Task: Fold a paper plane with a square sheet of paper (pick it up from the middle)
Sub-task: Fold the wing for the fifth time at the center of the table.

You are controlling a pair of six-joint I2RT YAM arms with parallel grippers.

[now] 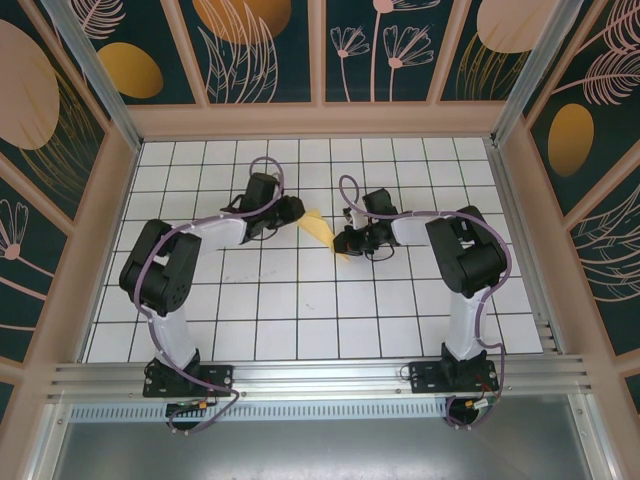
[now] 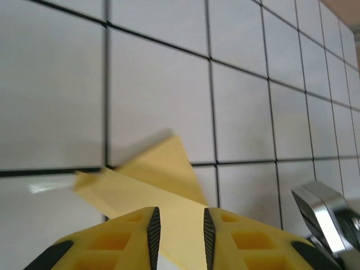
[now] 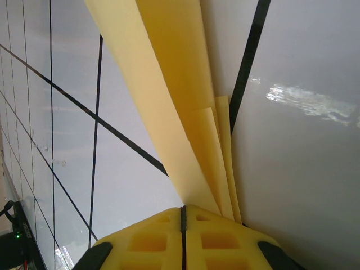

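Note:
The paper plane [image 1: 320, 230] is a narrow folded piece of yellow paper lying slanted on the white grid table between my two grippers. In the right wrist view its stacked folded layers [image 3: 174, 95] fan out from the fingertips, and my right gripper [image 3: 183, 209] is shut on its near end [image 1: 345, 243]. My left gripper [image 1: 298, 212] stands at the other end. Its jaws [image 2: 180, 220] are apart, with the yellow paper [image 2: 163, 174] showing through the gap and a triangular flap beyond the tips.
The white tiled table [image 1: 300, 300] has raised tan walls on the left, back and right. An aluminium rail [image 1: 320, 375] runs along the near edge by the arm bases. A shiny metal part [image 2: 323, 216] sits at the right of the left wrist view.

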